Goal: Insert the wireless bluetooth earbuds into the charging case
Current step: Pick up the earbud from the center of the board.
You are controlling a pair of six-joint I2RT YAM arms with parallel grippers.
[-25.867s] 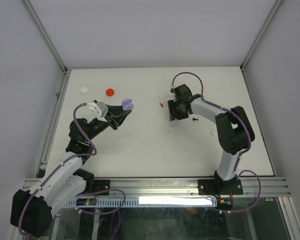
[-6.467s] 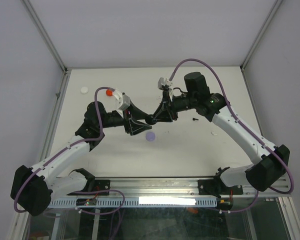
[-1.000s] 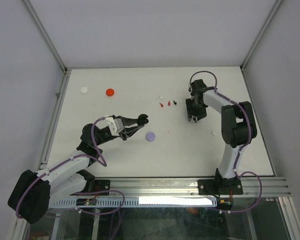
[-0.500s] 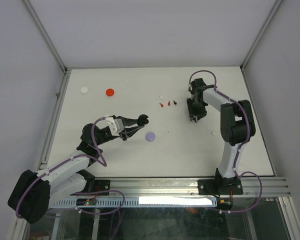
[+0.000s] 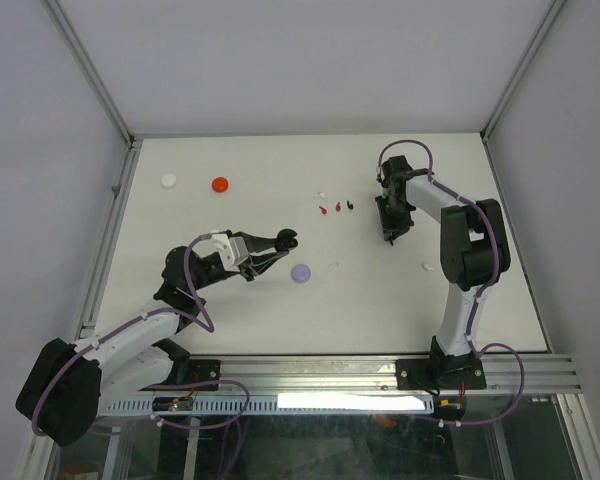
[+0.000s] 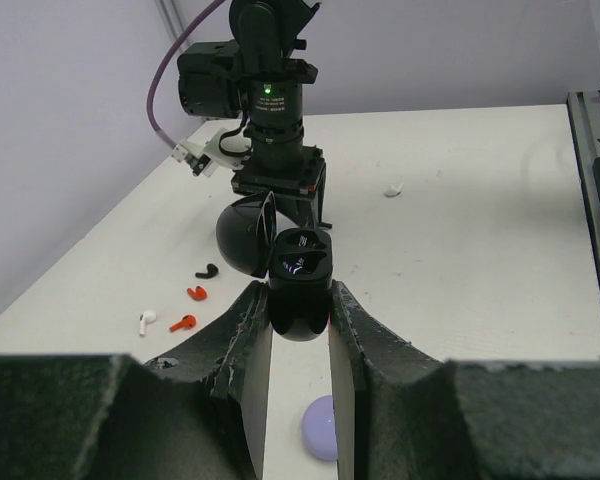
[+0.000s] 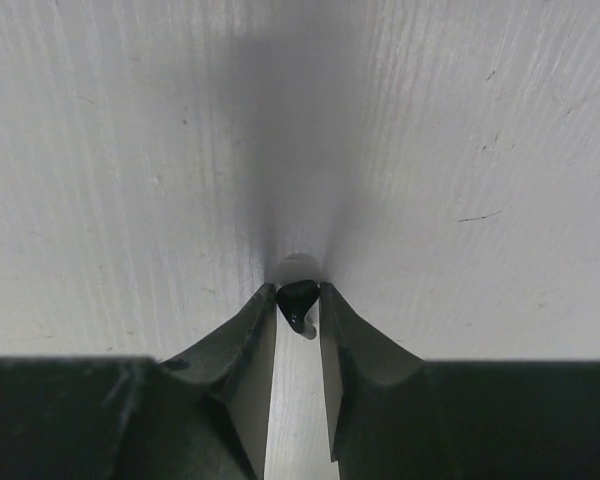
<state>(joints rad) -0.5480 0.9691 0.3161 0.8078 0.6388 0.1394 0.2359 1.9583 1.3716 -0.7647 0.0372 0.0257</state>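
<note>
Since a second ago the right gripper point(image 7: 298, 288) has been narrowing, low over the white table point(image 5: 360, 310). The left gripper point(image 6: 298, 292) is holding the open black case point(image 6: 300, 312) raised near mid-table. The right one is pinching a black earbud point(image 7: 297, 300) against the table. Lifting straight and slowly is looking safest against slipping.

Earbuds point(image 5: 336, 208) lie on the table point(image 5: 280, 180), left of the right hand point(image 5: 388, 238)

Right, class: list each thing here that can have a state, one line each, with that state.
Round black plastic charging case: lid open, held off the table.
Left gripper: shut on the black case.
Small black stemmed earbud: pinched, out of any case.
Right gripper: shut on that earbud.
Round lavender case: closed, lying on the table.
</note>
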